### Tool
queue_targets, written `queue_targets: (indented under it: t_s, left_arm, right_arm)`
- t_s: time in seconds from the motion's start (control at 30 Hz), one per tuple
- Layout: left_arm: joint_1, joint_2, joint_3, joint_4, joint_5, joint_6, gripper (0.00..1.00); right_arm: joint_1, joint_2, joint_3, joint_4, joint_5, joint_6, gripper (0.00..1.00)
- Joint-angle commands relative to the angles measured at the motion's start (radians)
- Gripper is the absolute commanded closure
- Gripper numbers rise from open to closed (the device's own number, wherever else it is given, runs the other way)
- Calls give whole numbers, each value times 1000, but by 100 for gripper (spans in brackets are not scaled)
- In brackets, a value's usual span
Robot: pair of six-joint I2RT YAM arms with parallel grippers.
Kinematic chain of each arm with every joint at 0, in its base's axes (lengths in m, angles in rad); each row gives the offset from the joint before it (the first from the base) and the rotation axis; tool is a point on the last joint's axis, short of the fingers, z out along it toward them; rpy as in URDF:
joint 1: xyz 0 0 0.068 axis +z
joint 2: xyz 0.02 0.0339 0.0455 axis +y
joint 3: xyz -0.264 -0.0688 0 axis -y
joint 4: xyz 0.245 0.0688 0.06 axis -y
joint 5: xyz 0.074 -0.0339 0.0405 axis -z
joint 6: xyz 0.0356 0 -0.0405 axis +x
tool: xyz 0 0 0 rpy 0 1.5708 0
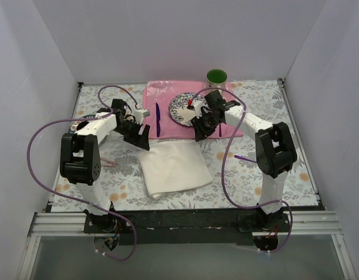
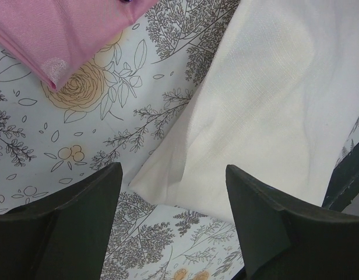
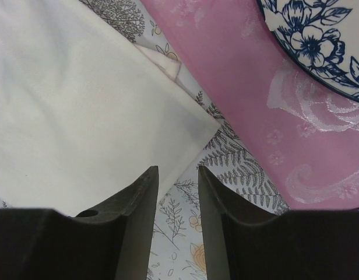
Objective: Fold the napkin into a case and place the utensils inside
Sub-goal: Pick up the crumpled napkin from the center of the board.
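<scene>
The cream-white napkin (image 1: 173, 168) lies folded as a rough rectangle on the floral tablecloth, in front of the pink placemat. My left gripper (image 1: 142, 140) hovers over its far left corner. In the left wrist view the gripper (image 2: 173, 175) is wide open and empty, with the napkin (image 2: 273, 99) corner between the fingers below. My right gripper (image 1: 200, 132) hovers over the napkin's far right corner. In the right wrist view it (image 3: 178, 172) is open with a narrow gap, empty, just short of the napkin (image 3: 69, 116). A small purple utensil (image 1: 245, 158) lies right of the napkin, and a thin pale piece (image 1: 107, 163) lies to the left.
The pink placemat (image 1: 168, 93) carries a blue-patterned plate (image 1: 183, 108) and a dark purple knife (image 1: 157, 119). A green cup (image 1: 217, 76) stands on it, at the back right. The placemat (image 3: 243, 87) and plate (image 3: 319, 41) also show in the right wrist view. White walls enclose three sides.
</scene>
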State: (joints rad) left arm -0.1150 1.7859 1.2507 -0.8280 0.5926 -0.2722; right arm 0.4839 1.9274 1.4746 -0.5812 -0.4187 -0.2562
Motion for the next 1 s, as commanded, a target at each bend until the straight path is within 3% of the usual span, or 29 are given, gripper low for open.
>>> queue_targets:
  t_s: [0.0, 0.43, 0.97]
  left_arm:
    - [5, -46, 1, 23, 32, -9, 28]
    - [5, -65, -43, 49, 32, -15, 28]
    - [5, -63, -68, 69, 29, -10, 27]
  right_arm:
    - [15, -4, -17, 0, 52, 23, 59]
    - [39, 68, -27, 27, 126, 32, 61]
    - [53, 139, 13, 57, 143, 54, 55]
